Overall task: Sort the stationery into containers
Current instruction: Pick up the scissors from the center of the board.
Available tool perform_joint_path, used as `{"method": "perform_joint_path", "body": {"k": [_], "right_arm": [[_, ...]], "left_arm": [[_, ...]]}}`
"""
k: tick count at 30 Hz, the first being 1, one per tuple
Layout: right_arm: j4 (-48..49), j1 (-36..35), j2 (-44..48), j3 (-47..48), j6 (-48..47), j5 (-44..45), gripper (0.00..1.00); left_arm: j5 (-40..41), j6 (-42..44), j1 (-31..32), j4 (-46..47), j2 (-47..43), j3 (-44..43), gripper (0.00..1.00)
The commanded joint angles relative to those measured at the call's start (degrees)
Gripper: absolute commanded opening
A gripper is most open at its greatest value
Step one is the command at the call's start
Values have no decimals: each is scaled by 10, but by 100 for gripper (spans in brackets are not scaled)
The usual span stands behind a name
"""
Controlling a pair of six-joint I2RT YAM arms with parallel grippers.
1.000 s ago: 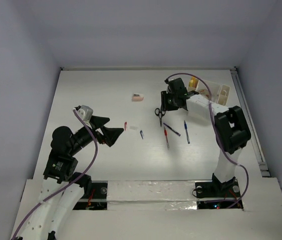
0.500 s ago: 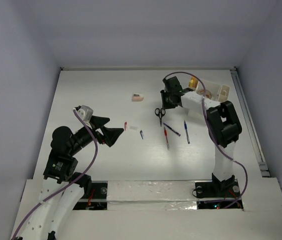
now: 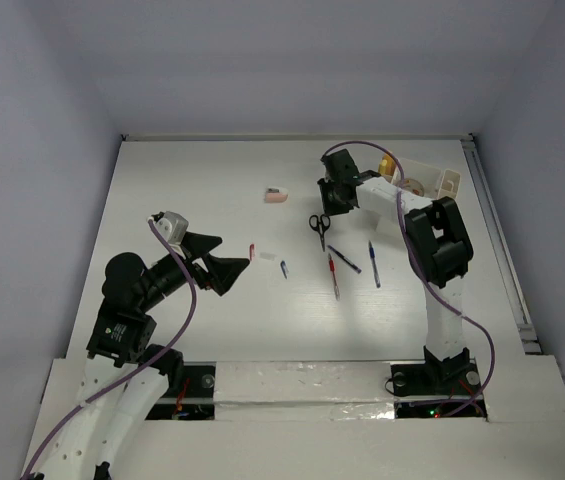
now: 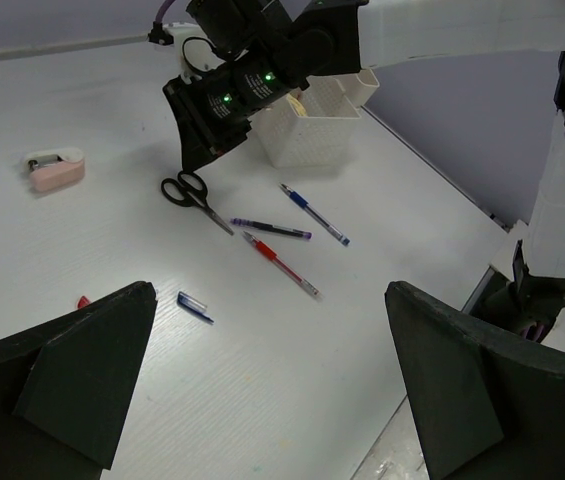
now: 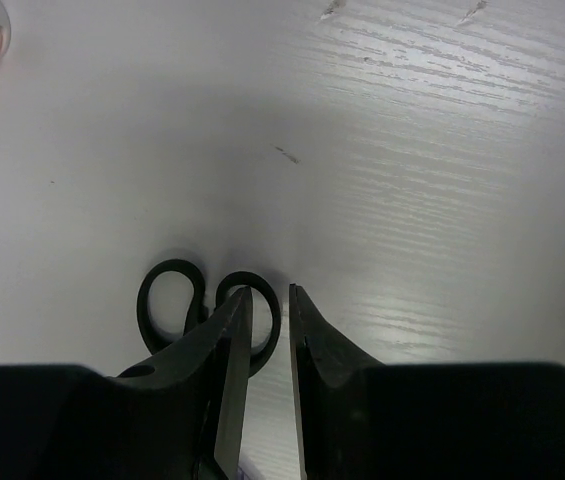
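Black-handled scissors [image 3: 318, 226] lie flat on the white table; they also show in the left wrist view [image 4: 194, 195] and the right wrist view [image 5: 144, 305]. My right gripper [image 3: 327, 205] hovers just over their handle rings, its fingers a narrow gap apart [image 5: 270, 290], holding nothing. One ring's rim shows in that gap. A red pen [image 3: 333, 272], a dark blue pen [image 3: 345, 259] and a blue pen [image 3: 374, 263] lie nearby. My left gripper [image 3: 234, 250] is wide open and empty [image 4: 270, 290]. The cream organizer [image 3: 432, 190] stands at the far right.
A pink block [image 3: 276, 195] lies at the far middle of the table. A small blue pen cap [image 3: 284, 268] and a small red piece [image 3: 252, 251] lie in front of my left gripper. A metal rail [image 3: 497, 240] runs along the right edge.
My right gripper has come down and slightly left over the scissors' handles. The scissors and the left arm have not moved.
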State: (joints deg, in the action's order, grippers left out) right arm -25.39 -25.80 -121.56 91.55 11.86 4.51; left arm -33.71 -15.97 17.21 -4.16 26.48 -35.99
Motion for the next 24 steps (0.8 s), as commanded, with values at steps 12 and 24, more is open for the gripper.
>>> {"method": "perform_joint_path", "body": {"k": [12, 24], "right_arm": [[-68, 1, -48, 72, -38, -28, 27], [-28, 18, -35, 66, -11, -92, 0]], "left_arm": [[-7, -3, 2, 24, -5, 7, 99], [-7, -3, 2, 25, -6, 7, 99]]}}
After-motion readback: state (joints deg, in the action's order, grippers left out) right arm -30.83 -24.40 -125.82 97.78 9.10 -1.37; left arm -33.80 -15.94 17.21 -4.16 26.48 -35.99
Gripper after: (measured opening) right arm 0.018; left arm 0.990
